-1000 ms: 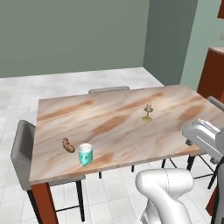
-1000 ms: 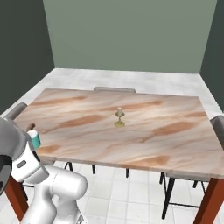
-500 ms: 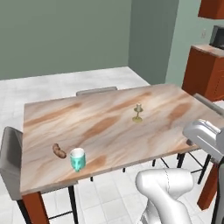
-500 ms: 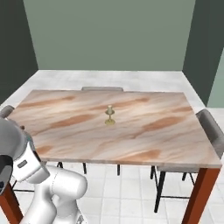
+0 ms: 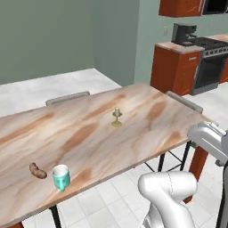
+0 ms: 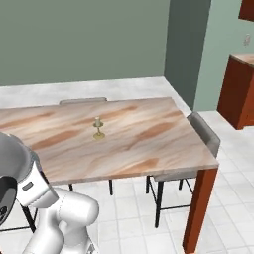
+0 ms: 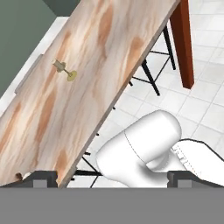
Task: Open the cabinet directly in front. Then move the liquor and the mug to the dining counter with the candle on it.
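While the claw [image 7: 112,177] hangs open and empty above the floor beside the robot's base, its two dark tips stand wide apart. Off to its left lies the near long edge of the bench [image 7: 109,52]. On that marble top the teal mug [image 5: 61,177] stands upright near the near edge, just beside a small brown lump [image 5: 38,171]. Farther along, mid-bench, stands the candle [image 5: 116,117]. Bare top surrounds the candle, leaving room for the liquor. Grey chairs [image 6: 203,133] flank the edges.
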